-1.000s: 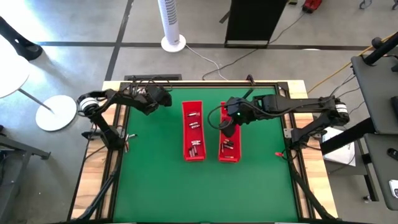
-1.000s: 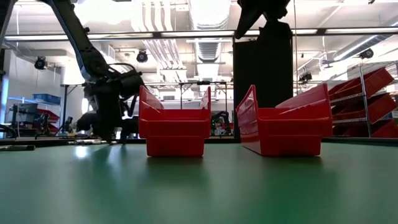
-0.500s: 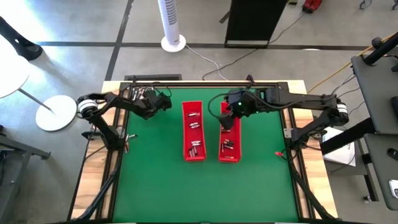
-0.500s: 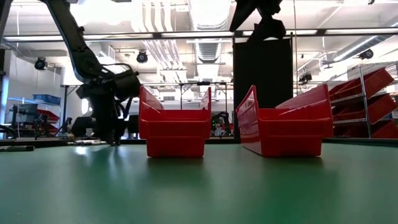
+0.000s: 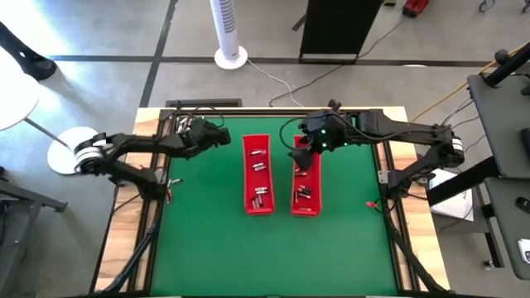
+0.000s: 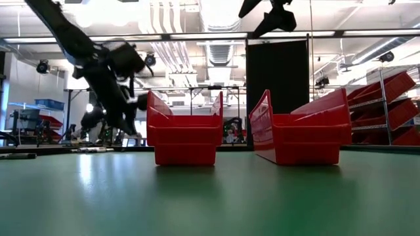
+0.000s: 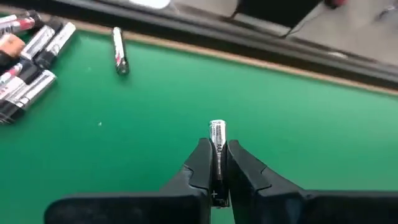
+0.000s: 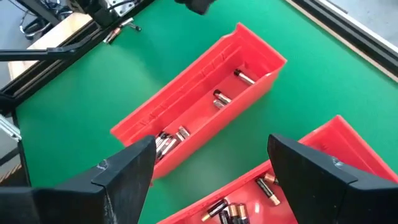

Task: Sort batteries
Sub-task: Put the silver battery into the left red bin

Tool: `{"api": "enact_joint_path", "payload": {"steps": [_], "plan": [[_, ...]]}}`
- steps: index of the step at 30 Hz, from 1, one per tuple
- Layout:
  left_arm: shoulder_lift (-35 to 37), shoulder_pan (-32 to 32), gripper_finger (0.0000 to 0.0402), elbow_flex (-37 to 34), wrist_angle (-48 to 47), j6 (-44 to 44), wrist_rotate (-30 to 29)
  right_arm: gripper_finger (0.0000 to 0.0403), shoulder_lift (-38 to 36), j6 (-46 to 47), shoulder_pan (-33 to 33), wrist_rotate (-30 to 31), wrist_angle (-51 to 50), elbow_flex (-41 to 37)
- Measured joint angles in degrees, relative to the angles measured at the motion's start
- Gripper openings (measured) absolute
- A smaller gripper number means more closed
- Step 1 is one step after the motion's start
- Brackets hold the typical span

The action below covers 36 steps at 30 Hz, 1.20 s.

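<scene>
My left gripper (image 7: 216, 155) is shut on one silvery battery (image 7: 216, 134), above the green mat (image 5: 207, 215) left of the left red tray (image 5: 257, 174); in the low view it (image 6: 130, 126) hangs tilted over the table. Loose batteries (image 7: 28, 59) lie in a heap on the mat near the far left corner, with a single one (image 7: 119, 51) beside them. My right gripper (image 5: 305, 149) stands open, high over the far end of the right red tray (image 5: 305, 186). Both trays hold batteries (image 8: 168, 142) on their floors. My left gripper pinches the battery between its two fingers, which lie along its length. The battery's silvery free end (image 7: 216, 128) sticks out past the fingertips. The fingers slant down from the table's left, and the battery is lifted clear of the mat.
A black frame (image 5: 265, 110) runs around the mat's far and side edges. The near half of the mat lies bare. Two trays stand side by side in the middle, their long sides running near to far. Shelving and a black cabinet (image 6: 275, 85) stand behind the table.
My left gripper has shut on a battery at the mat, then risen and tipped to a slant, lifting the battery clear. My right gripper has moved up and toward the table's far edge, staying open.
</scene>
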State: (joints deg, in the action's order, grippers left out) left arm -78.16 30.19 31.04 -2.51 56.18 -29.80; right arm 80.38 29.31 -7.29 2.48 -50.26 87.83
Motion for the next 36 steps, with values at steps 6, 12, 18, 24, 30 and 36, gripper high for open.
{"api": "enact_joint_path", "payload": {"steps": [6,12,18,24,30,36], "plan": [[12.88,-2.34,0.0007,1.18,0.18,-6.27,4.89,0.0306,-0.02,-5.28,0.00,-0.13,-0.07,0.02],[20.67,-9.39,0.0006,6.64,1.42,-23.37,11.46,0.0313,0.00,-12.11,-0.02,0.05,-0.07,0.00],[19.53,-16.50,0.0007,13.14,1.32,-28.61,20.47,0.0307,0.00,-16.87,-0.08,0.56,0.00,0.00],[13.74,-21.96,0.0008,18.79,0.40,-30.93,24.23,0.0292,-1.20,-19.98,-0.07,0.59,-4.57,-0.07],[3.69,-23.03,0.0009,28.82,-14.79,-36.05,23.88,0.0283,-5.02,-18.22,0.00,5.29,-12.57,-0.07],[-8.63,-22.52,0.0009,41.33,-33.81,-47.27,23.82,0.0289,-9.09,-16.41,0.02,5.53,-14.49,-0.07]]}}
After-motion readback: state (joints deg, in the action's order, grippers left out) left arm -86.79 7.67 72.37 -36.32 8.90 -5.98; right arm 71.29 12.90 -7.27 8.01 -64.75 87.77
